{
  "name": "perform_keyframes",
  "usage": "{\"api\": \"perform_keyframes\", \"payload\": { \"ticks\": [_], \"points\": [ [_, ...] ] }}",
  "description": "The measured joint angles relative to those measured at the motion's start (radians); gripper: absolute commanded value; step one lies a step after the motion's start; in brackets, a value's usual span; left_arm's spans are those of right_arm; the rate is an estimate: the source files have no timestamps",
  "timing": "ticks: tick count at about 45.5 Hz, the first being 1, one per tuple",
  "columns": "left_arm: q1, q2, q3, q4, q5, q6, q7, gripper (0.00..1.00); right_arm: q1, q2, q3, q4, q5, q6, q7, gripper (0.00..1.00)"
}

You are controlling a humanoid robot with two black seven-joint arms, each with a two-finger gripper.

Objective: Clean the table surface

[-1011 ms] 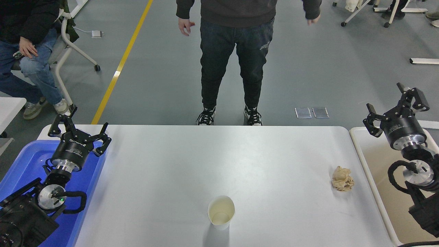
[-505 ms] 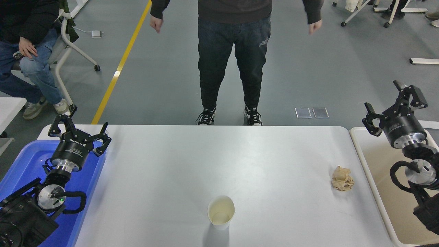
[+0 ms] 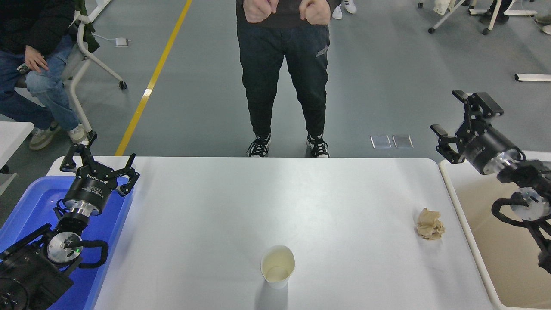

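The white table surface [image 3: 224,206] fills the middle of the head view. A white paper cup [image 3: 277,266] stands upright near its front edge. A crumpled beige paper ball [image 3: 430,224] lies near its right edge. My right gripper [image 3: 462,115] is open and empty, held high over the table's far right corner, above and behind the paper ball. My left gripper [image 3: 98,160] is open and empty, parked over the blue tub at the lower left.
A blue plastic tub [image 3: 30,202] sits at the table's left end and a beige bin [image 3: 499,258] at its right end. A person [image 3: 282,64] stands at the far side with both fists raised. Another person [image 3: 30,64] sits at the top left.
My right gripper has risen and swung left, from over the beige bin toward the table's far right corner. The standing person has brought both hands up to the chest. Cup and paper ball have not moved.
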Motion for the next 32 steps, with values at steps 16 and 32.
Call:
{"api": "perform_keyframes", "payload": {
  "ticks": [16, 32],
  "points": [
    [0.000, 0.000, 0.000, 0.000, 0.000, 0.000, 0.000, 1.00, 0.026, -0.110, -0.077, 0.296, -0.248, 0.018, -0.026, 1.00],
    [0.000, 0.000, 0.000, 0.000, 0.000, 0.000, 0.000, 1.00, 0.228, -0.117, -0.319, 0.407, -0.353, 0.043, -0.048, 1.00]
  ]
}}
